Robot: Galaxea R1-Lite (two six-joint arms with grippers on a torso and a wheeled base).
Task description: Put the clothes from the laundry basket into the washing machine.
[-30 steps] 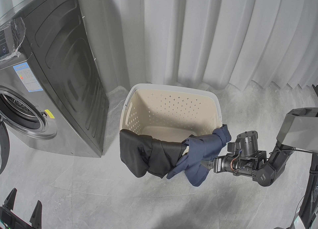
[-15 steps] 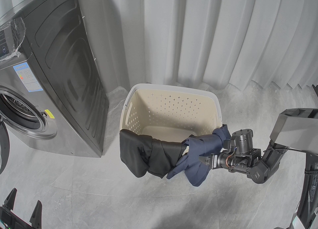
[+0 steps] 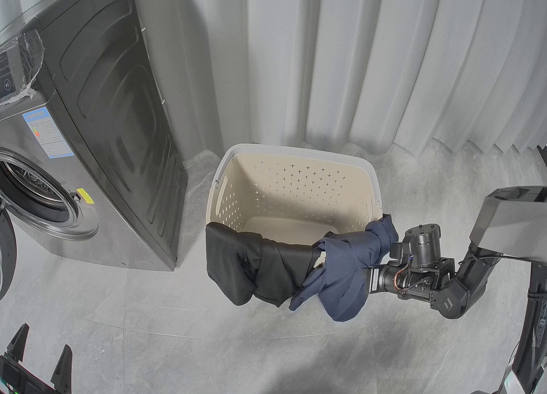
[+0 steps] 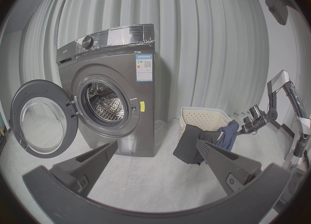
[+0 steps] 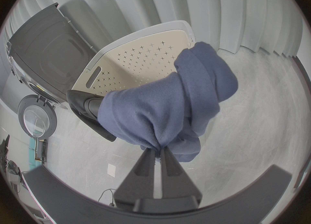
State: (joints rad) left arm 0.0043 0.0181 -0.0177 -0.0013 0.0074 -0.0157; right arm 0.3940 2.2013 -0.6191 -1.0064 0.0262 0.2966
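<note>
Right gripper (image 3: 366, 282) is low beside the laundry basket (image 3: 296, 150), and its fingers (image 5: 147, 164) are pinched narrow on a fold of the navy garment (image 5: 168, 104). The cloth bunches right at the fingertips and swells out beyond them, so the grip is on the garment's near, lower edge. That navy garment (image 3: 347, 267) hangs draped over the basket's front rim at the right corner, its tail dangling outside toward the floor (image 3: 171, 321).

Beside it, touching it, a black garment (image 3: 250, 267) is slung over the same front rim, spilling down the outside on the left.

Over on the left, the washing machine (image 4: 110, 104) stands next to the basket, its round door (image 4: 42, 117) swung wide, drum showing. The left gripper (image 3: 43, 344) is held high, well apart from the basket, fingers spread wide and holding nothing.
</note>
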